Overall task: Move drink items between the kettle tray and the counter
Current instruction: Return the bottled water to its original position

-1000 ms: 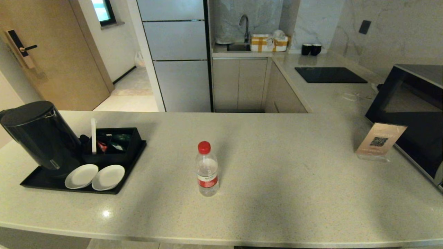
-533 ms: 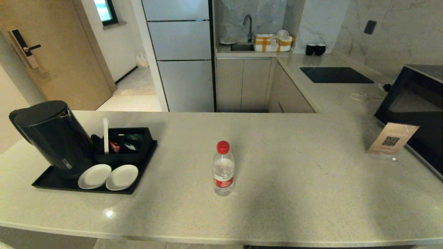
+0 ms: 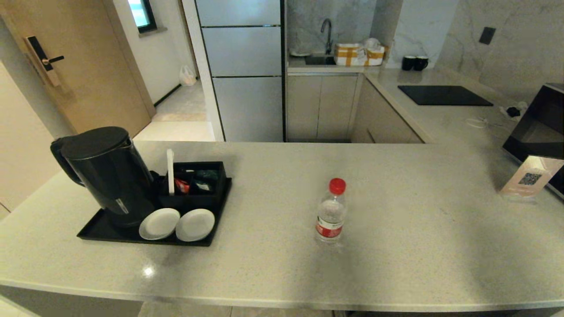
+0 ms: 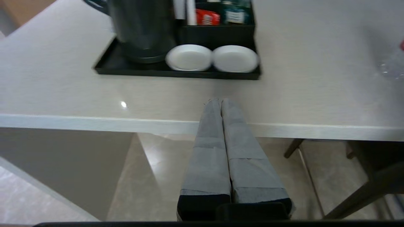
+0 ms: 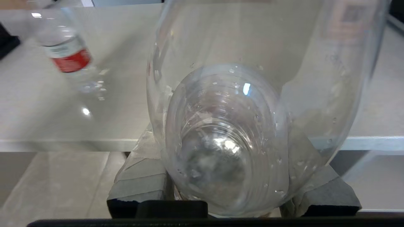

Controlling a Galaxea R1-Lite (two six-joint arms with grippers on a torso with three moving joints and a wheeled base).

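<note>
Camera swung left; two bottles, one (image 3: 331, 212) on counter (image 3: 396, 246), one (image 5: 240, 132) in right gripper (image 5: 233, 201)

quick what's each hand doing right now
left hand: closed, empty.
right hand: closed on a clear bottle.

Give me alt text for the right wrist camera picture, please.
The right gripper grips a clear plastic bottle, seen base-first and filling most of the frame. Behind it, a second bottle with a red label stands on the beige counter.
</note>
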